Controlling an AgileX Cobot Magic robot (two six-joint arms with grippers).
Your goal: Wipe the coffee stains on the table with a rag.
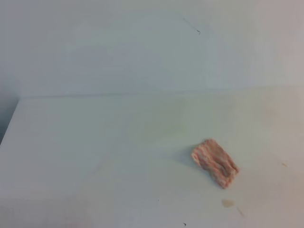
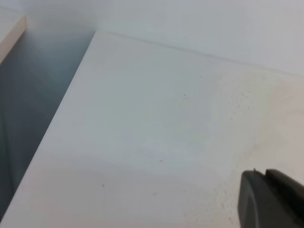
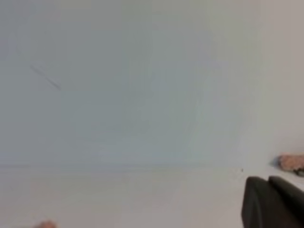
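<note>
The pink rag lies crumpled on the white table, right of the middle. A tan coffee stain sits just in front of it, apart from the cloth. A tiny faint spot lies further right. Neither gripper shows in the exterior view. In the left wrist view only a black part of my left gripper shows at the bottom right, over bare table. In the right wrist view a black part of my right gripper shows at the bottom right, with another reddish object at the right edge.
A plain white wall rises behind the table's back edge. The table's left edge drops to a dark gap. A small pinkish blur sits at the bottom left of the right wrist view; it is the rag.
</note>
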